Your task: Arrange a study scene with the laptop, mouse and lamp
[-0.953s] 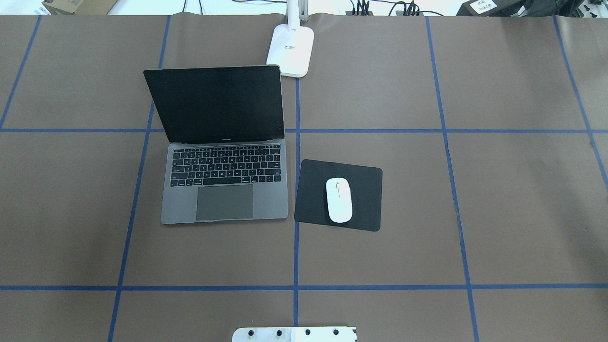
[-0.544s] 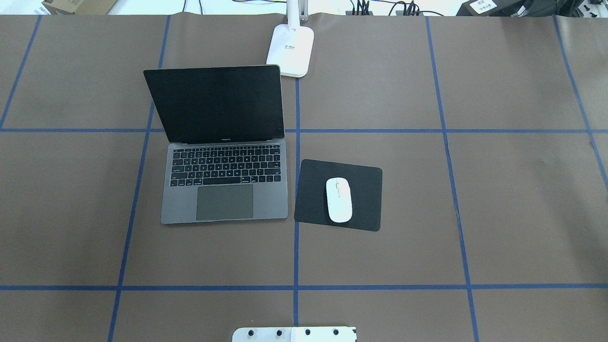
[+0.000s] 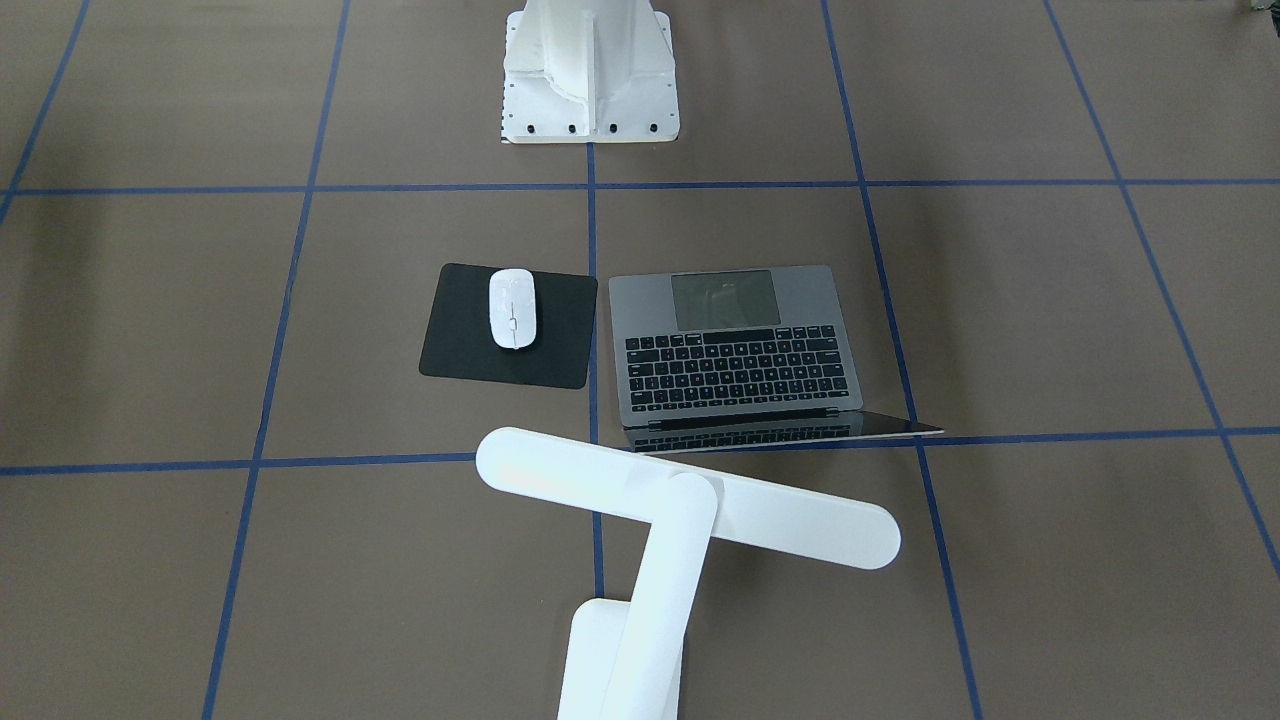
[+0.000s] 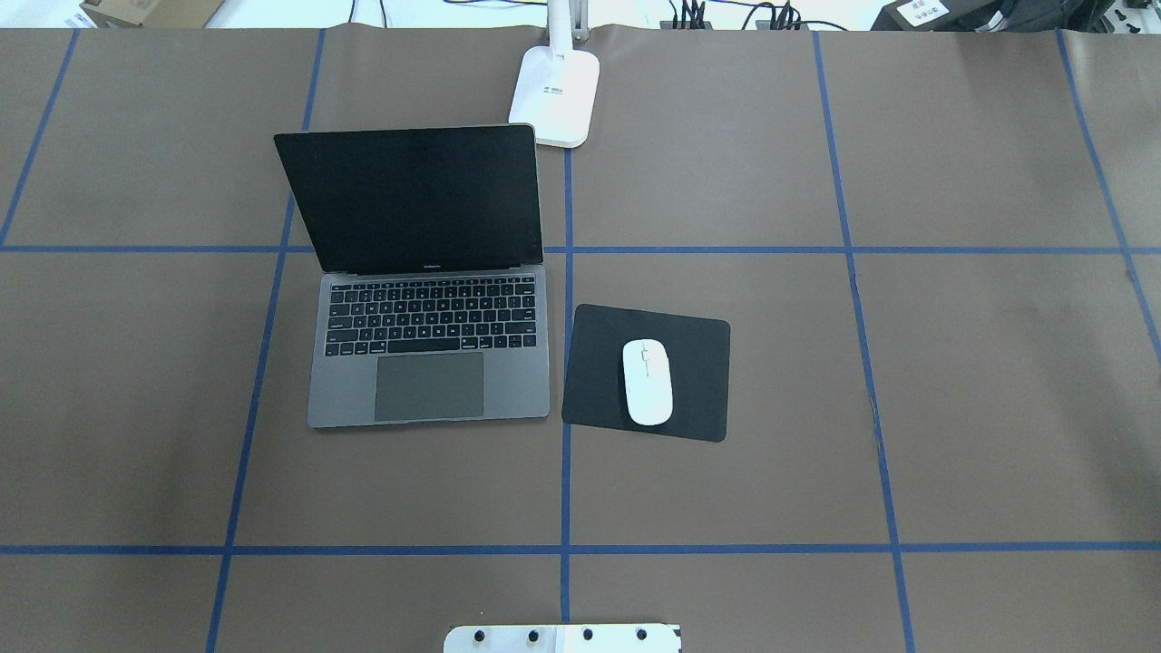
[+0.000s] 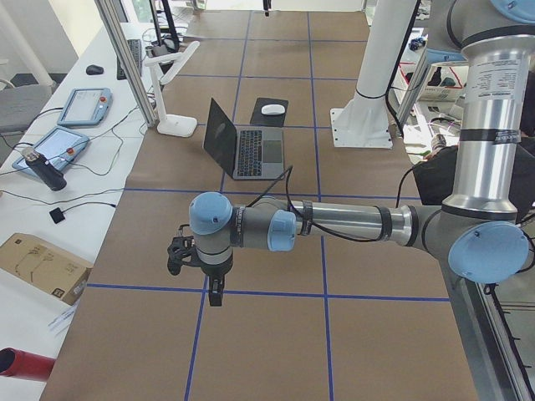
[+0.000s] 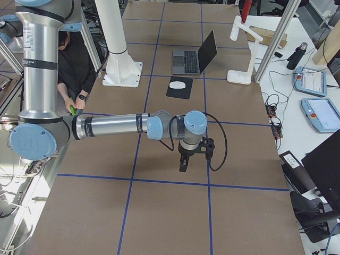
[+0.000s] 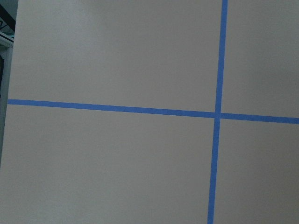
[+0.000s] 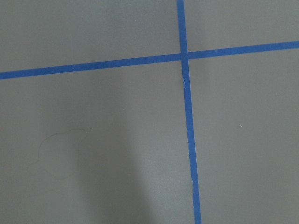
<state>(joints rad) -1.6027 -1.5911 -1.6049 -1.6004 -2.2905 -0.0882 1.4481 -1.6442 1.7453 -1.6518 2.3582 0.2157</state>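
Note:
The open grey laptop [image 4: 426, 363] sits left of centre, its dark screen tilted back. Just to its right, the white mouse [image 4: 648, 382] rests on a black mouse pad [image 4: 698, 381]. The white lamp [image 4: 555, 95] stands on its base at the far edge, and its bar head [image 3: 690, 497] reaches out over the table beyond the laptop's screen. My left gripper [image 5: 216, 292] hangs over bare table far to the left of the laptop. My right gripper [image 6: 183, 166] hangs far to the right of the mouse. Only the side views show them, and both are empty, but I cannot tell whether they are open or closed.
The white ribbed pedestal [image 3: 590, 70] stands at the near edge, in front of the laptop and mouse. Blue tape lines grid the brown table cover [image 4: 998, 408]. A side bench past the far edge holds tablets [image 5: 88, 104] and cables. A person [image 6: 74, 58] sits behind the robot.

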